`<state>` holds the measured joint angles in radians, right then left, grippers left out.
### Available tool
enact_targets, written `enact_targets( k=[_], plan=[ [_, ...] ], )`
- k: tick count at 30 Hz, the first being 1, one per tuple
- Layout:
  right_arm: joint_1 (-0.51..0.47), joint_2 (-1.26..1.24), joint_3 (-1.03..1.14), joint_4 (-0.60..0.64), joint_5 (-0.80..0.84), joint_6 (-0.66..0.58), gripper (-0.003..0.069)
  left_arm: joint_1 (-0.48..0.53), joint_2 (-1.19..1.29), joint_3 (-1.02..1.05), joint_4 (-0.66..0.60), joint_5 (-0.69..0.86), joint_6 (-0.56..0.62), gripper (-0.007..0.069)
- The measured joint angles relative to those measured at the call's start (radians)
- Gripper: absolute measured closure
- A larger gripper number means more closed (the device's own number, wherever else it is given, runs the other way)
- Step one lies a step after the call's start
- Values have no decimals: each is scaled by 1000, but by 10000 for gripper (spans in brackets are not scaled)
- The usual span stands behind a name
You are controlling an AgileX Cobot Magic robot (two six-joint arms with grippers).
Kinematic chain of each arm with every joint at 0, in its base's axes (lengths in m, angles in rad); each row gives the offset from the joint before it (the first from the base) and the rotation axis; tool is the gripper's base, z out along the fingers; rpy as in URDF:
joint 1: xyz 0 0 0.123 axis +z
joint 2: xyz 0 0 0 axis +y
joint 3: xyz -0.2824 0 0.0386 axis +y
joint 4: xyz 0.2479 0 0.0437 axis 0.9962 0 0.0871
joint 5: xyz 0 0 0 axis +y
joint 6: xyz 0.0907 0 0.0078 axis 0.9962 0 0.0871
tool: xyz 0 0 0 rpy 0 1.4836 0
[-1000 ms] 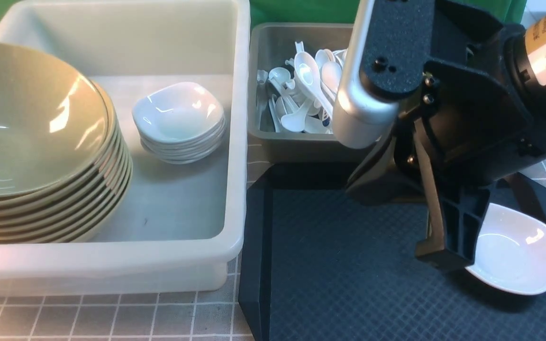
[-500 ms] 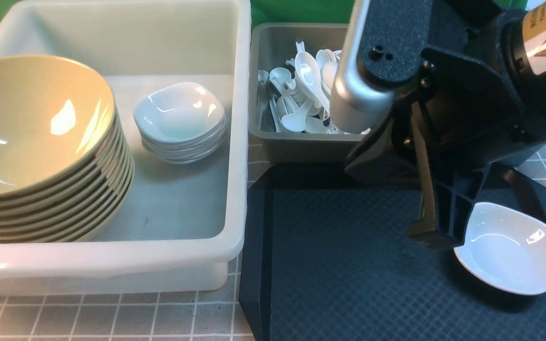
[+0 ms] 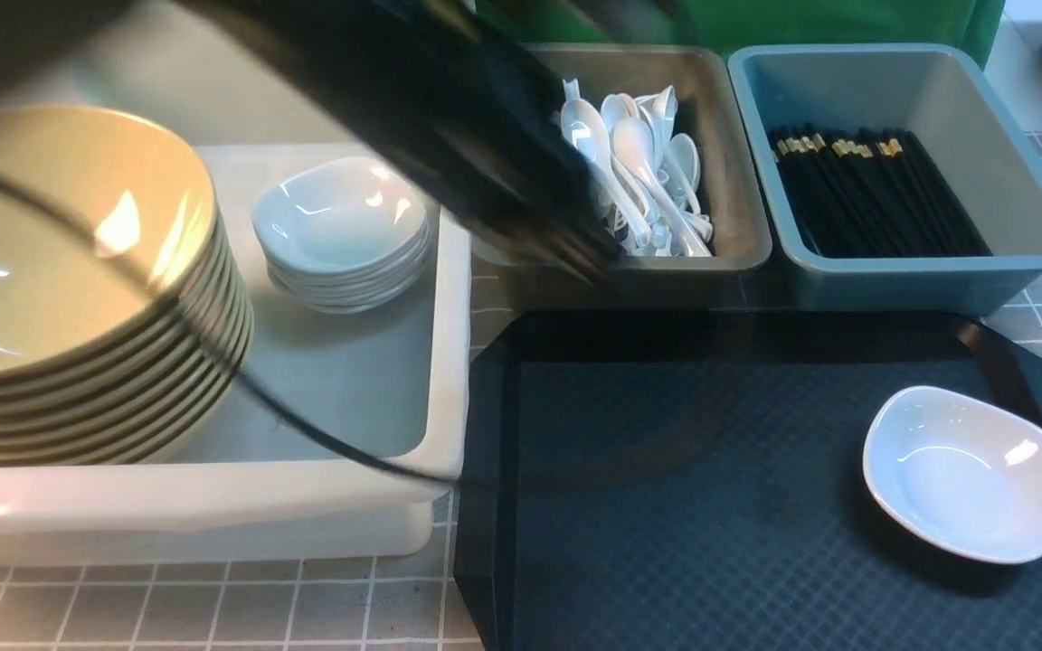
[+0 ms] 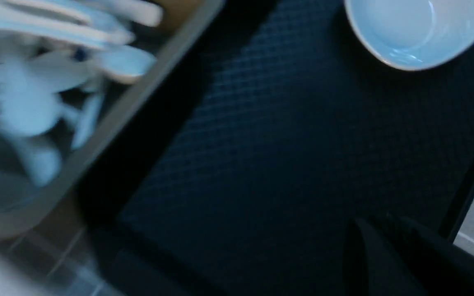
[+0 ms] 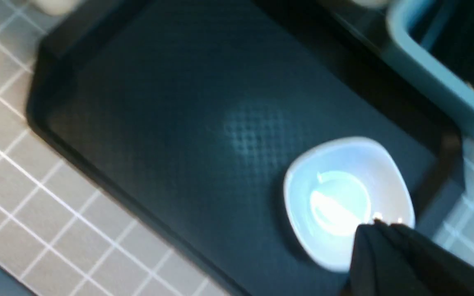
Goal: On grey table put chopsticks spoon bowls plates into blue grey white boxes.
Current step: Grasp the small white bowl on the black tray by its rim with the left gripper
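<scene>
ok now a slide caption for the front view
Blurred left arm crosses above mustard-yellow bowls stacked in the white tub; one white dish rests in the black tray.

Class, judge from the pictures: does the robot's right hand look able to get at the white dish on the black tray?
Probably yes: the dish lies uncovered, though the shut hand would need to open first.

Black left arm (image 3: 412, 108), apparently smooth, with a thin dark cable (image 3: 277, 411).
</scene>
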<state>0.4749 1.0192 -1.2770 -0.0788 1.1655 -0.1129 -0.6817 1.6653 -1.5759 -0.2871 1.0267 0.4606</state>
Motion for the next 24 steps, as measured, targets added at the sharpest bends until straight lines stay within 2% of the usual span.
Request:
enact_targets(
  k=[4,9,15,19,21,24],
  plan=[
    [-49,-140,102,-10,1,23,653,-134,196,-80,0,-87,-3,625],
    [-67,-262,157,-52,1,63,654,-208,377,-217,0,-130,-15,560],
    [-69,-313,157,-63,1,68,652,-234,546,-369,-18,-178,-63,369],
    [-69,-313,158,-64,1,66,652,-234,642,-427,-50,-315,-106,207],
    [-69,-313,158,-64,1,60,652,-234,689,-440,-58,-396,-135,155],
    [-69,-313,158,-64,1,44,652,-234,738,-454,-66,-438,-148,136]
  ],
)
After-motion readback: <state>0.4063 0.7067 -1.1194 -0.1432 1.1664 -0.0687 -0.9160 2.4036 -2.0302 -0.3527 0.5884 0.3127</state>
